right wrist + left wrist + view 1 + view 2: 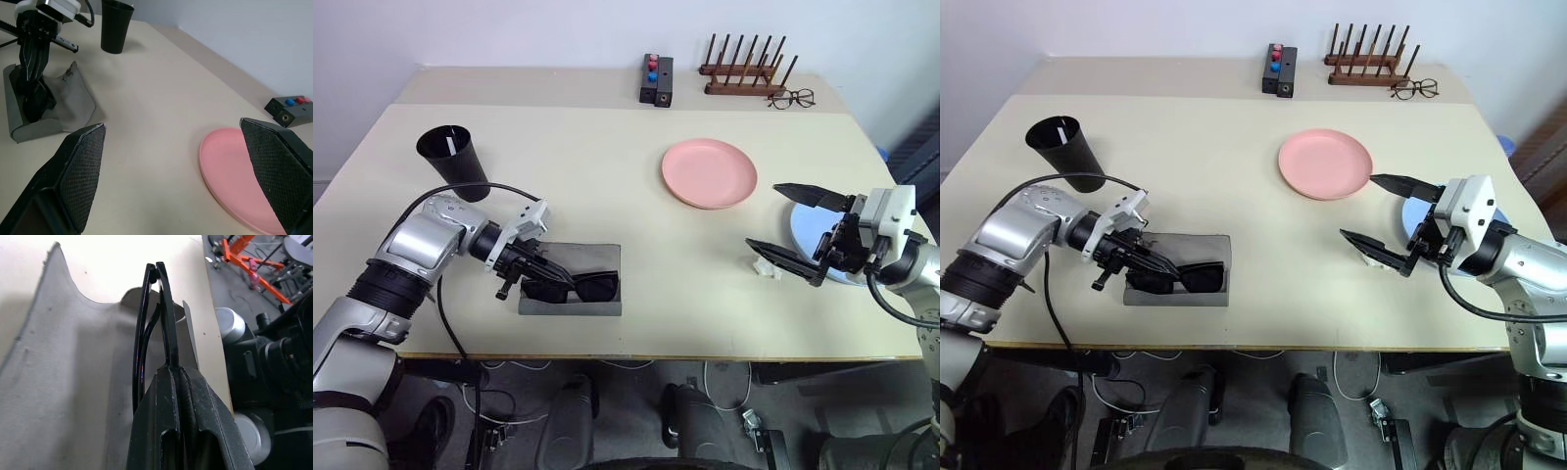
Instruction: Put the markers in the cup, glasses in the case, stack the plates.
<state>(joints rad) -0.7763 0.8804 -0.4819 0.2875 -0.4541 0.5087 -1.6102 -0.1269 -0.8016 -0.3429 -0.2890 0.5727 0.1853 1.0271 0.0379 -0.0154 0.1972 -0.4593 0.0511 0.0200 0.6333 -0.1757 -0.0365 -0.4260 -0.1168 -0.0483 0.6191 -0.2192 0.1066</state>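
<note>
Left gripper [548, 272] is clamped on the black sunglasses [574, 286], which lie in the open grey case [572, 279] near the surface's [607, 186] front edge. Right gripper [795, 230] hangs spread wide above the blue plate [795, 221], beside the pink plate [709, 172].

My right arm covers most of the light blue plate [795, 227] at about four o'clock from the pink plate [709, 172], a small white thing [765, 265] under my right gripper [785, 223] is too small to name, and my left gripper [548, 270] hides part of the sunglasses [582, 286].
</note>
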